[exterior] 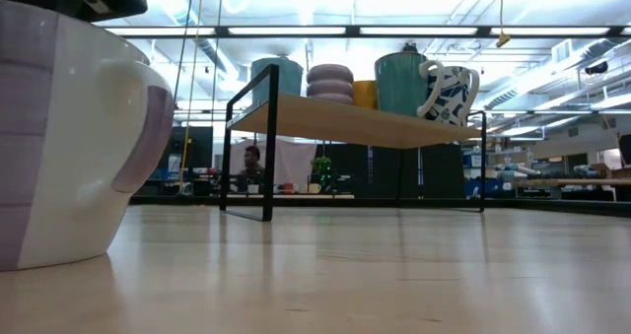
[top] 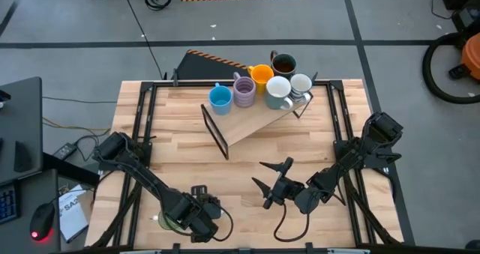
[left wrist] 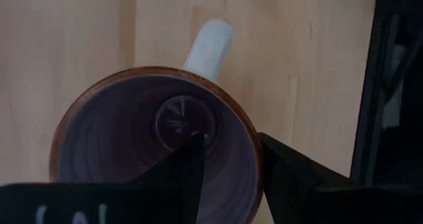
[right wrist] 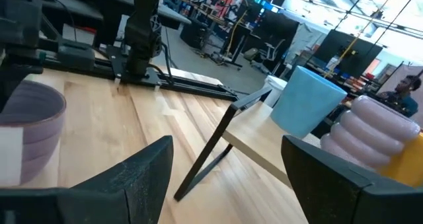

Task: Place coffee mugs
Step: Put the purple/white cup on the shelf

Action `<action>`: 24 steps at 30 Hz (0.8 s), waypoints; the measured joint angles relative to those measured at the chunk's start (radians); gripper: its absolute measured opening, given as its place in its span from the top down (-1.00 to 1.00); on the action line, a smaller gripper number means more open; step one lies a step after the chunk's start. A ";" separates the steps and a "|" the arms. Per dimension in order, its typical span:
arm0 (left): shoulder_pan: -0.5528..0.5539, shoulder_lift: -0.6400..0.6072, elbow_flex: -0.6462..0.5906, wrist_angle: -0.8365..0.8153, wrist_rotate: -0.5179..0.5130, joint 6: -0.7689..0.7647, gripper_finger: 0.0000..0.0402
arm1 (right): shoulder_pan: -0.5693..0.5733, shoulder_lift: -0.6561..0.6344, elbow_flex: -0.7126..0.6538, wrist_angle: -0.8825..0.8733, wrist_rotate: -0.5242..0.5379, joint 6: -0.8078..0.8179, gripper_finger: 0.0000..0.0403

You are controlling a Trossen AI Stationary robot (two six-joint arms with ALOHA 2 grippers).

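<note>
While six mugs already crowd the raised wooden shelf (top: 255, 119) at the table's far side, the one being grasped is a purple-banded white mug (left wrist: 155, 151) standing upright on the tabletop (top: 247, 164) at the near-left edge, well apart from that shelf. It lies directly beneath the left gripper (left wrist: 228, 178), which points straight down: one finger dips inside the cup and the other sits outside, so the jaws straddle the rim wall about a quarter turn round from the handle (left wrist: 210, 45). They are still closing on that wall, not yet clamped. The shelf lies ahead and to the right of this mug, so the carry would run diagonally away from the robot. The right gripper (top: 271, 185) waits, spread wide and empty, well above the table's near-centre, facing the shelf and its blue mug (right wrist: 305, 108).
</note>
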 joint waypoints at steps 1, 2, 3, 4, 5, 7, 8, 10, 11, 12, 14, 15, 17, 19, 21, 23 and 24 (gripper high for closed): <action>0.000 -0.001 0.000 -0.005 0.000 0.016 0.30 | 0.000 0.000 0.000 -0.006 -0.010 0.014 -0.43; 0.000 -0.001 0.000 -0.007 -0.001 0.030 0.30 | 0.000 0.000 0.000 -0.012 -0.016 0.026 -0.43; 0.001 -0.001 0.000 -0.006 -0.003 0.050 0.31 | 0.001 0.000 0.000 -0.017 -0.017 0.029 -0.43; 0.000 -0.001 0.000 -0.007 -0.004 0.067 0.32 | 0.002 0.000 0.000 -0.018 -0.016 0.031 -0.43; 0.000 -0.001 0.000 -0.006 -0.004 0.085 0.35 | 0.002 0.000 0.000 -0.018 -0.015 0.036 -0.43; 0.001 -0.001 0.000 -0.006 -0.004 0.129 0.43 | 0.007 0.000 0.000 -0.021 -0.015 0.047 -0.43; 0.001 -0.001 0.000 -0.005 -0.004 0.143 0.48 | 0.010 0.000 0.000 -0.021 -0.015 0.050 -0.43; 0.003 -0.001 0.000 -0.005 -0.004 0.180 0.59 | 0.019 0.000 0.000 -0.021 -0.014 0.050 -0.43; 0.005 -0.001 0.000 -0.005 -0.003 0.199 0.66 | 0.023 0.000 0.000 -0.021 -0.014 0.055 -0.43; 0.005 -0.001 0.000 -0.005 -0.004 0.217 0.73 | 0.027 0.000 0.000 -0.021 -0.013 0.065 -0.43; 0.006 -0.002 -0.001 -0.007 -0.005 0.268 0.86 | 0.035 0.000 0.000 -0.024 0.005 0.090 -0.43; 0.006 -0.002 0.000 -0.002 -0.008 0.292 0.90 | 0.038 0.000 0.000 -0.036 0.017 0.112 -0.43; 0.011 -0.003 0.008 -0.014 0.001 0.340 0.90 | 0.041 -0.001 0.000 -0.078 0.034 0.164 -0.43; 0.021 -0.004 0.036 -0.023 0.011 0.391 0.90 | 0.046 -0.001 0.000 -0.108 0.038 0.202 -0.43; 0.033 -0.004 0.084 -0.049 0.024 0.440 0.90 | 0.051 -0.001 0.000 -0.119 0.038 0.235 -0.43; 0.049 -0.007 0.134 -0.096 0.025 0.499 0.90 | 0.056 -0.001 0.000 -0.126 0.038 0.267 -0.43; 0.059 -0.007 0.162 -0.115 0.026 0.534 0.90 | 0.058 -0.001 0.000 -0.127 0.039 0.280 -0.43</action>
